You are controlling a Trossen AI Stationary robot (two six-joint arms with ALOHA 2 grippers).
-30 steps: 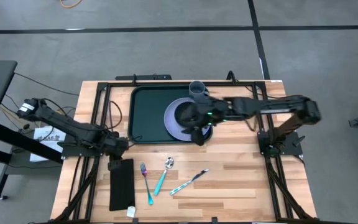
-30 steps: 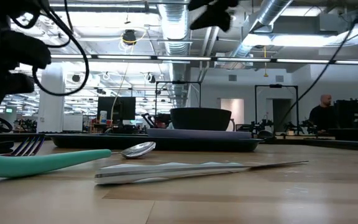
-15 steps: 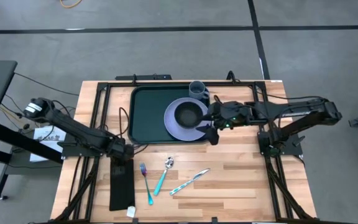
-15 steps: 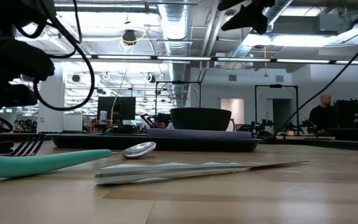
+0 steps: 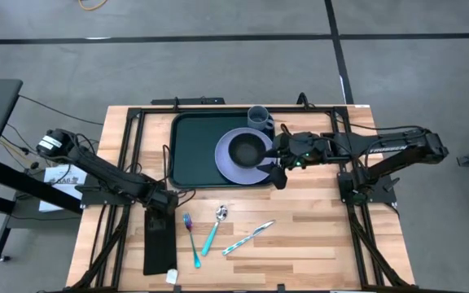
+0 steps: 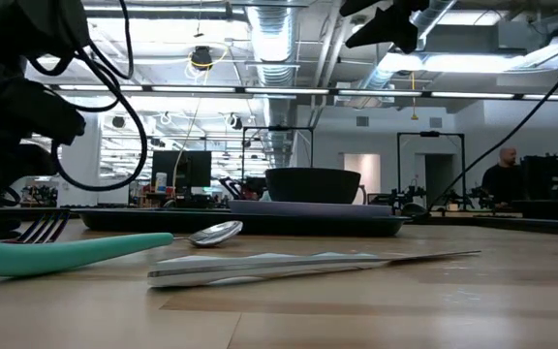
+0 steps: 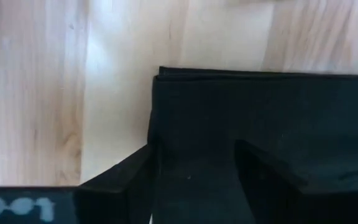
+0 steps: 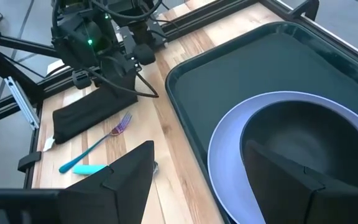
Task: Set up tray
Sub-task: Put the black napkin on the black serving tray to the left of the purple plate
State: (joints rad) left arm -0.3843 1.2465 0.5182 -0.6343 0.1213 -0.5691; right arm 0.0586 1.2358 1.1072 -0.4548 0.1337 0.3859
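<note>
The dark green tray (image 5: 194, 150) lies at the table's far middle. It carries a lavender plate (image 5: 225, 163) with a black bowl (image 5: 247, 149) on it, and a grey cup (image 5: 259, 116) in its far right corner. My right gripper (image 5: 280, 168) hangs open above the tray's near right corner, holding nothing (image 8: 201, 149). A black napkin (image 5: 159, 244) lies flat at the near left. My left gripper (image 5: 163, 203) stands open, low over the napkin's far end (image 7: 194, 149). My left gripper points down at the napkin's far end (image 7: 191, 124), one finger (image 7: 135, 180) at the cloth's far edge and the other (image 7: 266, 180) over the cloth. I cannot tell whether the fingertips touch the napkin. The napkin lies flat on the table.
A teal-handled fork (image 5: 192, 240), a teal-handled spoon (image 5: 215, 228) and a knife (image 5: 247, 238) lie on bare wood to the right of the napkin. Black frame rails (image 5: 133, 146) run along the table's left and right sides. A person (image 6: 502, 179) stands far off in the room.
My right gripper has drawn back from above the plate and bowl toward the table's right edge, then stopped at the tray's near right corner. My left gripper has moved a little toward the near edge and down, onto the napkin's far end.
</note>
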